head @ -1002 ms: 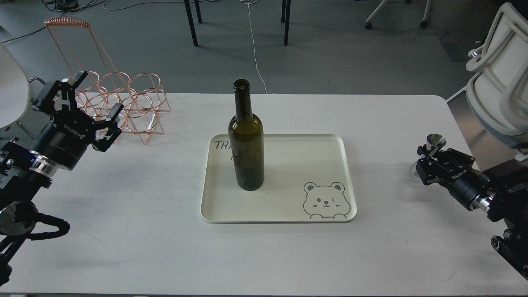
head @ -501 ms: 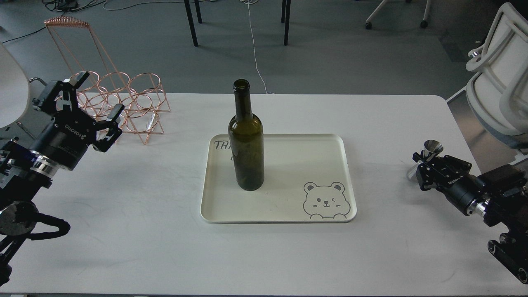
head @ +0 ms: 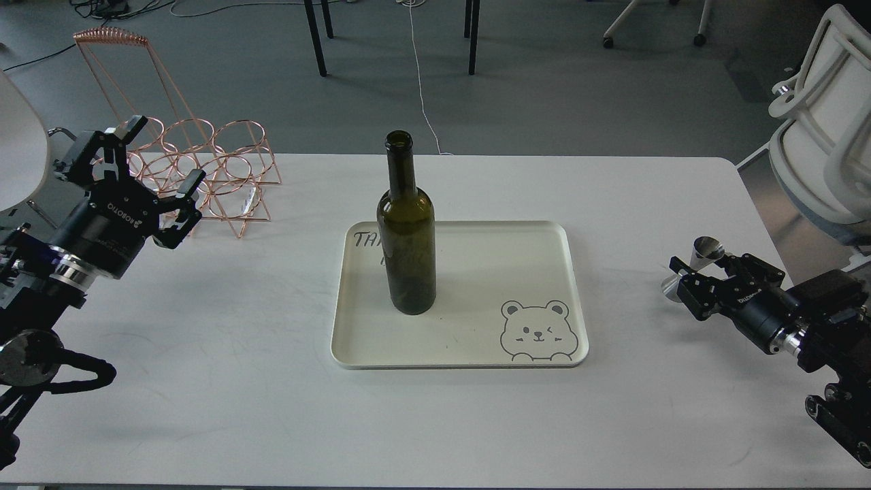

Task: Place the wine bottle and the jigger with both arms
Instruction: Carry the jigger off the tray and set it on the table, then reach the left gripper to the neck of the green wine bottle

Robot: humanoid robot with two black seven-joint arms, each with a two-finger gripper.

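The wine bottle (head: pixel 407 231) already stands upright on the left half of the cream tray (head: pixel 476 361), so as I judge it 1 of the 2 placements is done. The jigger (head: pixel 694 267) is what remains: it sits between the opening fingers of my right gripper (head: pixel 688 280), on the white table (head: pixel 272 381) well to the right of the tray. I reckon it is being set down right where it is. My left gripper (head: pixel 153 160) hangs empty with its fingers spread wide apart, in front of the copper wire rack (head: pixel 218 170)
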